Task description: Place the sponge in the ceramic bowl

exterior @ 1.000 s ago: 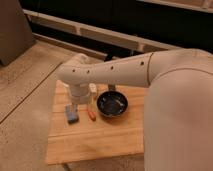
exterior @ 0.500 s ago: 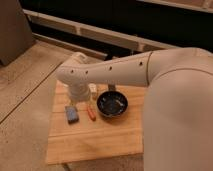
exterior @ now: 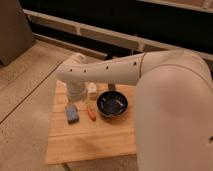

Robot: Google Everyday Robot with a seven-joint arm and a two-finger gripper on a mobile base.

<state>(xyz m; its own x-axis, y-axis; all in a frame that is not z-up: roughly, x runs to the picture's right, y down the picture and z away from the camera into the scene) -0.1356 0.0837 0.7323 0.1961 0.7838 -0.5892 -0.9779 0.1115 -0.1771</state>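
Camera view. The sponge (exterior: 72, 114) lies flat on the wooden table (exterior: 90, 145), left of centre and outside the ceramic bowl (exterior: 112, 105), with an orange stick (exterior: 91, 114) between them. The gripper (exterior: 75, 99) hangs well above the sponge, apparently not touching it; whether it is open or closed cannot be told. The step is judged to be the grasp. Descend squarely across the short sides, avoid the stick and the cream piece (exterior: 92, 90), lift clear, then carry right over the bowl's rim.
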